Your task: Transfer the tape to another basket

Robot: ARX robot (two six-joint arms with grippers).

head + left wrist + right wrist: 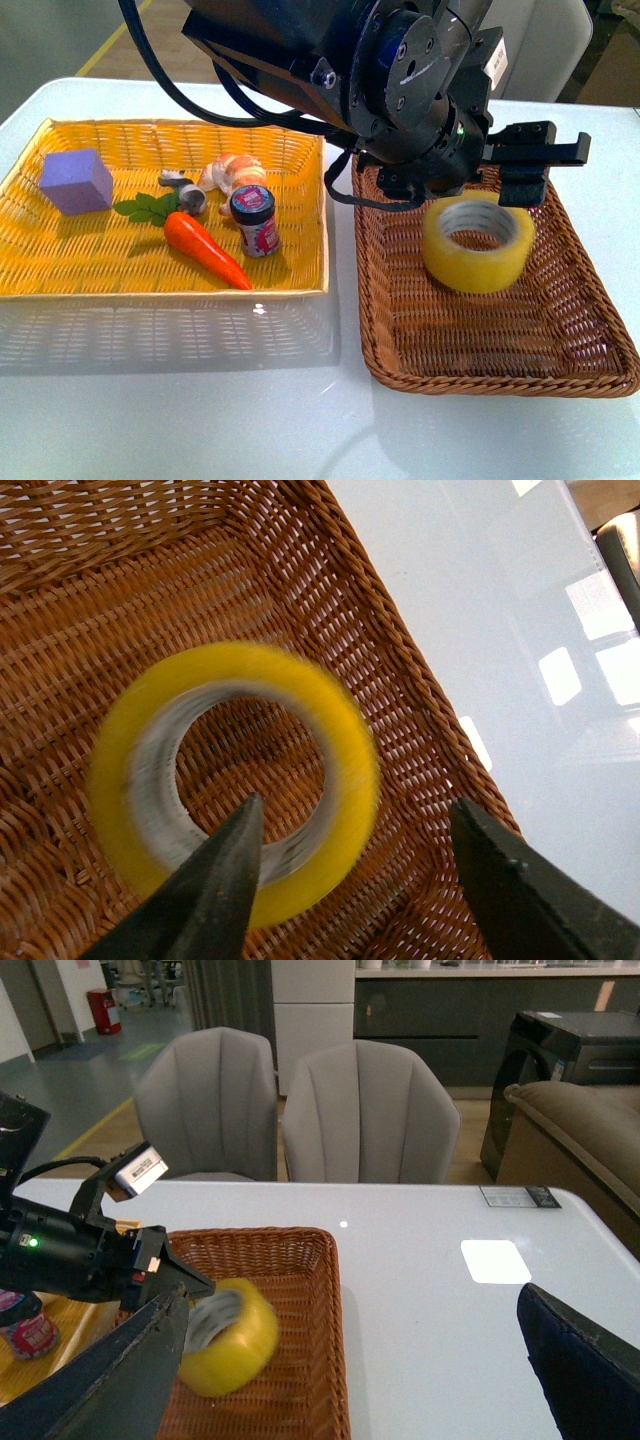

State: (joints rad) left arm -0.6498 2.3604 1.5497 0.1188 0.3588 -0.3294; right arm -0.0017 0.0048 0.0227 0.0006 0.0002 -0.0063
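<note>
The yellowish tape roll (478, 245) is still falling into the brown wicker basket (500, 378), tilted. It looks motion-blurred in the left wrist view (340, 740) and the right wrist view (230, 1345). My left gripper (490, 185) is open just above the tape and holds nothing. In its wrist view (357, 805) one finger (215, 880) lies over the roll's hole and the other finger (520, 880) over the basket's rim (380, 630). My right gripper (355, 1300) is open and empty, over the white table beside the basket (300, 1260).
A yellow woven basket (30, 280) on the left holds a purple cube (76, 181), a carrot (205, 250), a small jar (255, 220), a shrimp toy (235, 172) and a small grey ring (185, 190). Two grey chairs (370, 1110) stand beyond the white table (450, 1290).
</note>
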